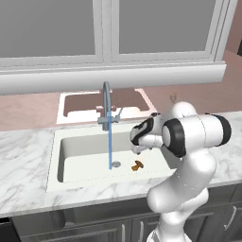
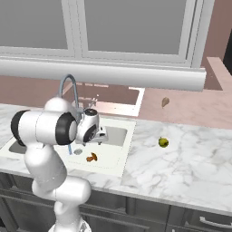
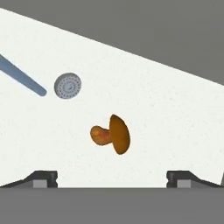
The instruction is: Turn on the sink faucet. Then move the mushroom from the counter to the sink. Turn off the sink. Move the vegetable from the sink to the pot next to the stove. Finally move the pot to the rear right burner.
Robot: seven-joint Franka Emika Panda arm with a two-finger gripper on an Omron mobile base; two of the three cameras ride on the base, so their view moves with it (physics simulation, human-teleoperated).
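Mushroom [image 3: 111, 134] lies on its side on the floor of the white sink [image 1: 66, 146], just beside the round drain [image 3: 68, 85], apart from it. A thin stream of water [image 1: 110, 142] falls from the faucet [image 1: 107, 101] beside the drain. The tool [image 3: 111, 178] hangs above the mushroom, fingers spread wide, holding nothing. A small green fruit [image 2: 163, 142] sits on the tabletop [image 2: 190, 163] right of the sink.

A kitchen: a white sink [image 1: 66, 146] with a running faucet [image 1: 107, 101] at frame centre, set in a marble bench [image 2: 190, 167], window panes [image 1: 52, 26] above, dark cabinet doors [image 1: 94, 229] along the bottom.
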